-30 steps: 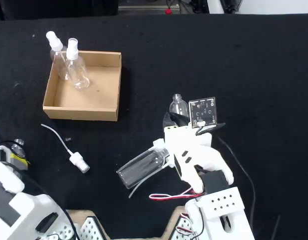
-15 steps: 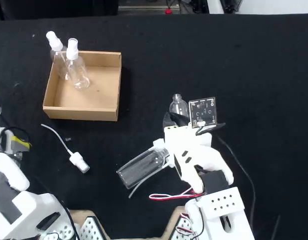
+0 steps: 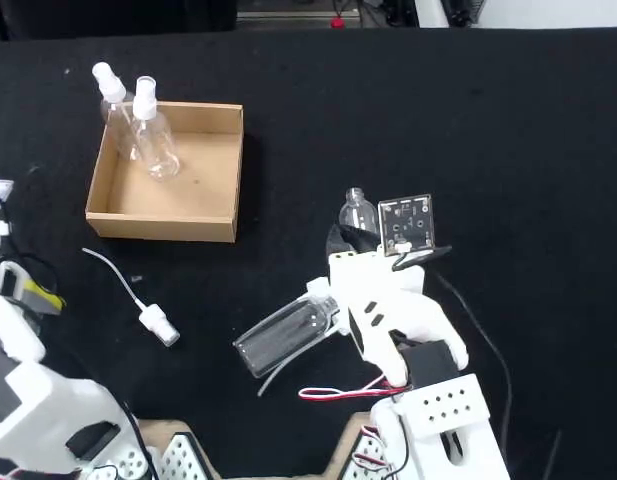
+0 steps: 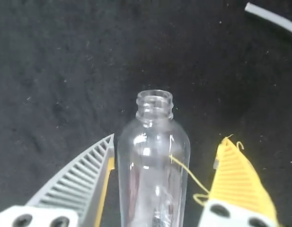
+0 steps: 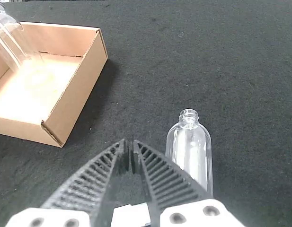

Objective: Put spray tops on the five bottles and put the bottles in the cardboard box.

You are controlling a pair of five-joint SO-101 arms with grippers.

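My left gripper is open, with a clear open-necked bottle between the grey and yellow fingers above the black table; this arm sits at the table's left edge. At mid-table my right gripper is shut and empty, beside a standing uncapped bottle, also seen from above. A bottle with a spray top lies next to the right arm. A loose spray top with its tube lies left of it. Two topped bottles stand in the cardboard box.
The box's open floor has free room beside the two bottles. A red and white cable runs by the right arm's base. The black table stretches bare to the back and right.
The left arm has shifted at the table's left edge, its wrist moving toward the far side. The right arm and the loose items have not moved.
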